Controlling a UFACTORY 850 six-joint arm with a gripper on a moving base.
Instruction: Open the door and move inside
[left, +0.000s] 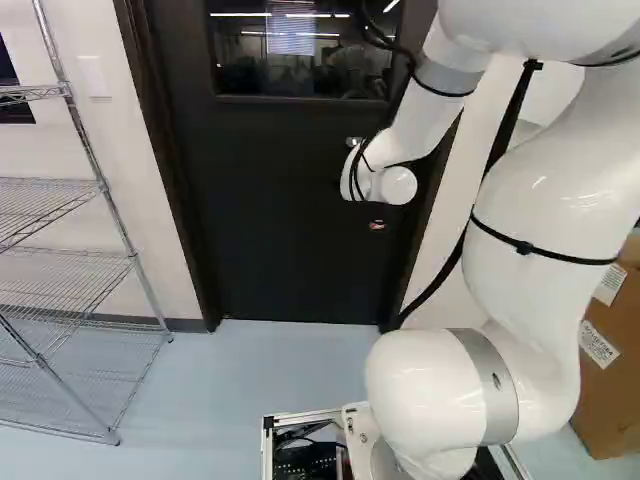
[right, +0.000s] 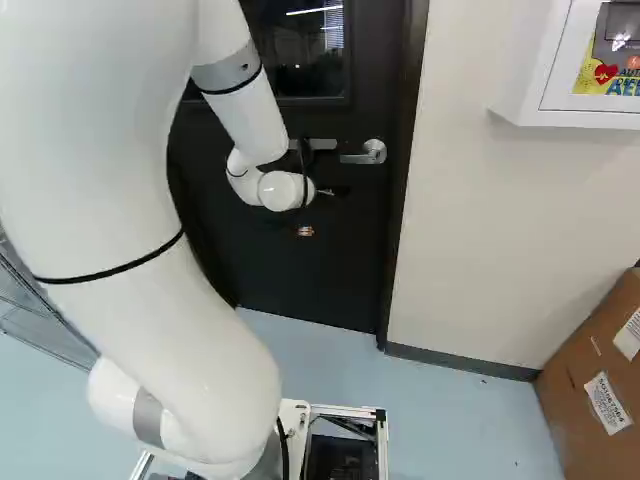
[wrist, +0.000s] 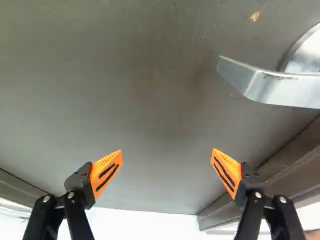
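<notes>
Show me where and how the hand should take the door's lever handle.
Probably the bar of the lever handle, toward its free end, clear of the round plate. Come straight at the door, one finger above and one below: in the right base view the bar runs roughly level. The open hand spreads its fingers roughly along the bar, so it likely needs rolling first.

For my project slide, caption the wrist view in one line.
Two black, orange-padded fingers spread open before a flat dark door, its silver metal lever handle ungripped, off to one side.
</notes>
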